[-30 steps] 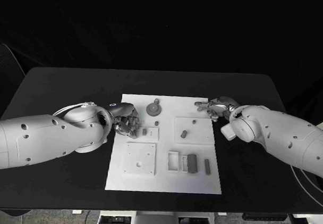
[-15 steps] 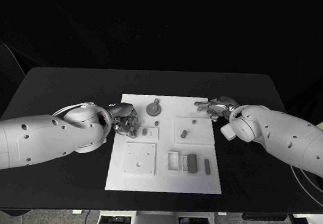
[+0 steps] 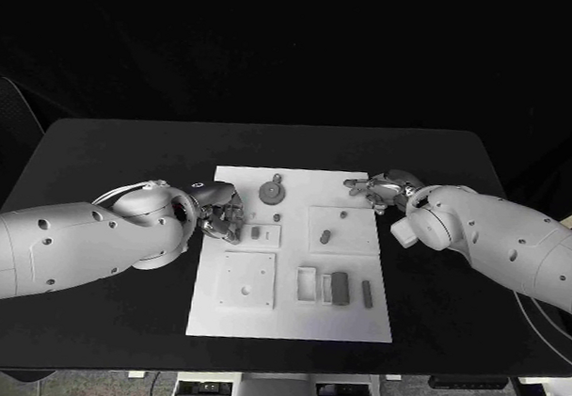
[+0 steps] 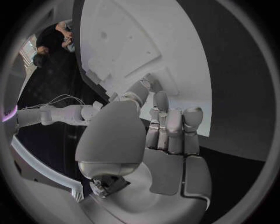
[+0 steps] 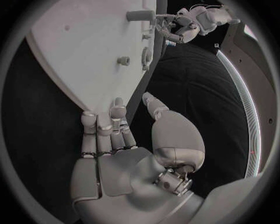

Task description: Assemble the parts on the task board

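The white task board (image 3: 290, 307) lies in the middle of the black table. On it are a grey gear (image 3: 271, 193), a small peg (image 3: 326, 234), and dark bars (image 3: 339, 288) beside a slotted tray. My left hand (image 3: 223, 218) is at the board's left edge. Its fingers (image 4: 169, 126) are side by side above the board (image 4: 134, 37), with nothing seen in them. My right hand (image 3: 382, 188) is at the board's far right corner. Its fingertips (image 5: 105, 119) touch the board's edge (image 5: 87, 56), the thumb lies off over the table, and it holds nothing.
A raised square block (image 3: 247, 279) and a plate (image 3: 327, 227) stand on the board. The right wrist view shows the gear (image 5: 146, 56), a peg (image 5: 123, 60) and an upright post (image 5: 140, 15). Black table (image 3: 127, 154) surrounds the board.
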Motion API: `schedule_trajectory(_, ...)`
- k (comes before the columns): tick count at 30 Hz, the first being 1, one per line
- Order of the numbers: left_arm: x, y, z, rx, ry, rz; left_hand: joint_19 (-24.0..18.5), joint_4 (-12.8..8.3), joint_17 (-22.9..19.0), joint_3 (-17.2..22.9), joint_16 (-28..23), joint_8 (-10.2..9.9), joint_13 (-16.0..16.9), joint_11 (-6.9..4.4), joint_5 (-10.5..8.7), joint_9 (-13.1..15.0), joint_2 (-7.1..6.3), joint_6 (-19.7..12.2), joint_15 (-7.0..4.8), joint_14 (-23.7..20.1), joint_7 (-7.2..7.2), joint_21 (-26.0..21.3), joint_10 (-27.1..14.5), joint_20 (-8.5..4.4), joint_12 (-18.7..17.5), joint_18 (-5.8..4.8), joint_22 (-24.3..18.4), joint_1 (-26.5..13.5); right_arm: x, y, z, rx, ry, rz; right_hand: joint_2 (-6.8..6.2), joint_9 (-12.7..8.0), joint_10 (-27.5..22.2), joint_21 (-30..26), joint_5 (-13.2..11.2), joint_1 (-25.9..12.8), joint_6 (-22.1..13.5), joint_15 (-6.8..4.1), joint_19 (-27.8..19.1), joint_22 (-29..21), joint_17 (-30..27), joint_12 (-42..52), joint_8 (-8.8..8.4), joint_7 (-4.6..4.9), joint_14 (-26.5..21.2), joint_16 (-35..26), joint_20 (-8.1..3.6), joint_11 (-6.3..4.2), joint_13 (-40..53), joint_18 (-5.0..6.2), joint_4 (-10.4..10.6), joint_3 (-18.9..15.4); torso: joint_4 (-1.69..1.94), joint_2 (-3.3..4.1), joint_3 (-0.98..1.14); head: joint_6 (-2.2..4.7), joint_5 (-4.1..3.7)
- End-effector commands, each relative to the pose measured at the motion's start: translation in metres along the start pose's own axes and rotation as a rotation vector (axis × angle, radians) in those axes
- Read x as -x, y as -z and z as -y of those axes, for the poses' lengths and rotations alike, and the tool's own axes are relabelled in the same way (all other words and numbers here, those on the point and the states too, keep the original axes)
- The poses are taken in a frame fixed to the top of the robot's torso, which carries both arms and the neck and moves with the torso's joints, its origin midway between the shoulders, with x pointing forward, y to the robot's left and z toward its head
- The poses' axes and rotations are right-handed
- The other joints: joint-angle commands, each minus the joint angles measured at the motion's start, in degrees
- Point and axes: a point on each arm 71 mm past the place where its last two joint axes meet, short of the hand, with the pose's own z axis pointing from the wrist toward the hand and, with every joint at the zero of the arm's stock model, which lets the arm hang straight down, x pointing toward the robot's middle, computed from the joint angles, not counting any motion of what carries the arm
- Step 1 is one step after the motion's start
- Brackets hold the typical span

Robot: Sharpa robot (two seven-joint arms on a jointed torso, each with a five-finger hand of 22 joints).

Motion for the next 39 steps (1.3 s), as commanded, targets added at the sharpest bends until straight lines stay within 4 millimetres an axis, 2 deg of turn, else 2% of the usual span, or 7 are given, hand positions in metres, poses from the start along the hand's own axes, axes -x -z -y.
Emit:
schedule_trajectory(1, -0.0015, -0.0004, 0.0009, 0.002, -0.007, -0.011, 0.4, 0.1, -0.1, 0.3, -0.3, 0.2, -0.1, 0.44, 0.27, 0.1, 0.26, 0.6, -0.27, 0.0, 0.16, -0.4, 0.4, 0.12, -0.2, 2.57, -0.1, 0.2, -0.0035, -0.0002, 0.0008, -0.001, 0.008, -0.025, 0.05, -0.1, -0.3, 7.3, 0.0, -0.7, 0.2, -0.42, 0.2, 0.0, -0.1, -0.3, -0.25, 0.4, 0.0, -0.2, -0.14, 0.28, -0.1, 1.59, 0.1, -0.3, 0.0, 0.0, 0.04, -0.01, 0.0)
schedule_trajectory(9, -0.0012, -0.0004, 0.001, -0.001, -0.004, -0.007, 0.5, 0.6, -0.1, 0.9, -0.3, 0.4, -0.1, 0.44, 0.31, 0.2, 1.11, 1.1, -0.28, 0.1, 0.12, -0.4, 0.5, 0.13, -0.2, 2.54, -0.1, 0.3, -0.0035, -0.0002, 0.0008, -0.001, 0.008, -0.025, 0.05, -0.1, -0.3, 7.3, 0.0, -0.7, 0.2, -0.42, 0.2, 0.0, -0.1, -0.3, -0.25, 0.4, -0.1, -0.2, -0.14, 0.28, -0.1, 1.59, 0.1, -0.3, -0.01, 0.0, 0.01, 0.04, -0.02)
schedule_trajectory(12, -0.0008, -0.0004, 0.001, -0.002, 0.001, -0.002, 0.7, 1.0, -0.2, 1.9, -0.4, 0.3, -0.2, 0.47, 0.32, 0.2, 2.28, 1.3, -0.28, 0.1, 0.12, -0.5, 0.5, 0.15, -0.4, 2.5, -0.3, 0.5, -0.0036, -0.0002, 0.0008, 0.0, 0.008, -0.026, 0.05, -0.1, -0.3, 7.3, 0.0, -0.7, 0.2, -0.41, 0.2, 0.0, -0.1, -0.3, -0.25, 0.4, -0.1, -0.2, -0.14, 0.28, -0.1, 1.59, 0.1, -0.3, 0.0, 0.0, 0.01, 0.05, -0.03)
schedule_trajectory(14, -0.0008, -0.0005, 0.001, -0.003, 0.004, -0.002, 0.7, 1.5, -0.3, 3.3, -0.5, 0.2, -0.3, 0.56, 0.32, 0.2, 3.68, 1.3, -0.25, 0.1, 0.12, -0.7, 0.3, 0.17, -0.6, 2.46, -0.4, 0.6, -0.0036, -0.0002, 0.0008, -0.001, 0.008, -0.026, 0.05, -0.1, -0.3, 7.3, 0.0, -0.7, 0.2, -0.41, 0.2, 0.0, -0.1, -0.3, -0.25, 0.4, -0.1, -0.2, -0.14, 0.28, -0.1, 1.59, 0.1, -0.3, 0.0, -0.01, 0.01, 0.07, -0.06)
schedule_trajectory(18, -0.0011, -0.0004, 0.0014, -0.005, 0.005, -0.005, 0.7, 1.8, -0.3, 4.5, -0.6, 0.0, -0.4, 0.68, 0.23, 0.2, 4.54, 1.3, -0.22, 0.1, 0.14, -0.7, -0.1, 0.18, -0.9, 2.43, -0.5, 0.9, -0.0037, -0.0002, 0.0009, -0.001, 0.008, -0.027, 0.05, -0.1, -0.3, 7.3, 0.0, -0.7, 0.2, -0.41, 0.2, 0.0, -0.1, -0.3, -0.25, 0.4, -0.1, -0.2, -0.14, 0.28, -0.1, 1.59, 0.1, -0.3, 0.0, -0.01, 0.0, 0.08, -0.08)
schedule_trajectory(28, -0.0018, 0.0004, 0.0006, -0.007, 0.003, -0.018, 0.6, 2.3, -0.3, 5.7, -0.6, -0.5, -0.5, 0.99, 0.14, 0.0, 5.1, 0.8, -0.13, 0.0, 0.28, -0.8, -0.9, 0.23, -1.2, 2.33, -0.6, 0.6, -0.0038, 0.0, 0.0014, -0.004, 0.009, -0.031, 0.05, -0.1, -0.3, 7.3, 0.0, -0.8, 0.1, -0.41, 0.2, -0.1, -0.1, -0.3, -0.25, 0.4, -0.1, -0.2, -0.13, 0.29, -0.1, 1.59, 0.2, -0.3, -0.01, -0.01, 0.01, 0.18, -0.09)
schedule_trajectory(39, -0.0026, 0.0016, -0.0024, 0.007, 0.007, -0.032, 0.5, 2.9, -0.3, 6.3, -0.6, -1.2, -0.5, 1.2, 0.05, -0.3, 4.88, -0.1, -0.02, -0.2, 0.45, -0.8, -1.3, 0.29, -1.2, 2.23, -0.6, -0.1, -0.0038, 0.0001, 0.0018, -0.005, 0.009, -0.031, 0.05, -0.1, -0.3, 7.3, 0.0, -0.8, 0.1, -0.4, 0.2, -0.1, -0.1, -0.3, -0.26, 0.4, -0.1, -0.2, -0.13, 0.29, -0.1, 1.58, 0.2, -0.3, -0.02, 0.0, 0.04, 0.14, -0.04)
